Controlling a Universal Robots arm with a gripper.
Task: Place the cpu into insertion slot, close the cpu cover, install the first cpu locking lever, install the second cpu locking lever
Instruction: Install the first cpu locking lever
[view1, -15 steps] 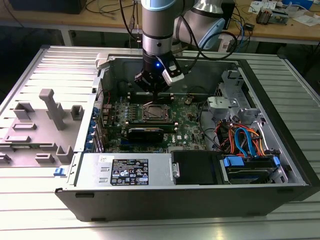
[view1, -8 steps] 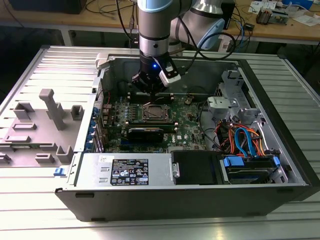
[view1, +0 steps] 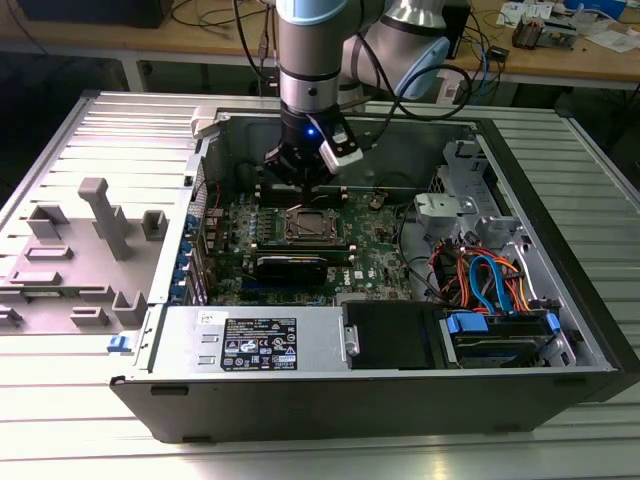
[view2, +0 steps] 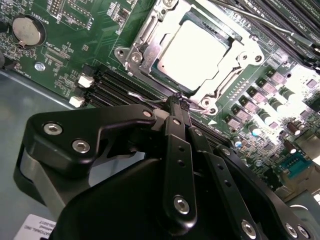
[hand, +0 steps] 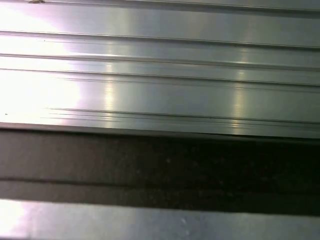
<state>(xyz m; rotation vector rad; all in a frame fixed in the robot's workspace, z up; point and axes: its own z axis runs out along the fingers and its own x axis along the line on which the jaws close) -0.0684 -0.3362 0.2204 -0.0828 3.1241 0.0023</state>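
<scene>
My tool (view2: 177, 102) is clenched, its tips pressed together on a thin wire lever (view2: 145, 98) at the socket's (view2: 150, 30) edge. The cpu (view2: 192, 52) sits in the socket under the cover (view2: 227, 80), on the board (view1: 375, 255) inside the open case (view1: 560, 290).

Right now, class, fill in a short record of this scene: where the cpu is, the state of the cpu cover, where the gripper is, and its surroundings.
cpu: seated in the insertion slot, silver top showing
cpu cover: lies down around the chip, which shows through its window
gripper: fingertips together, at a thin wire lever beside the socket
surroundings: green motherboard inside an open computer case on a ribbed metal table
</scene>
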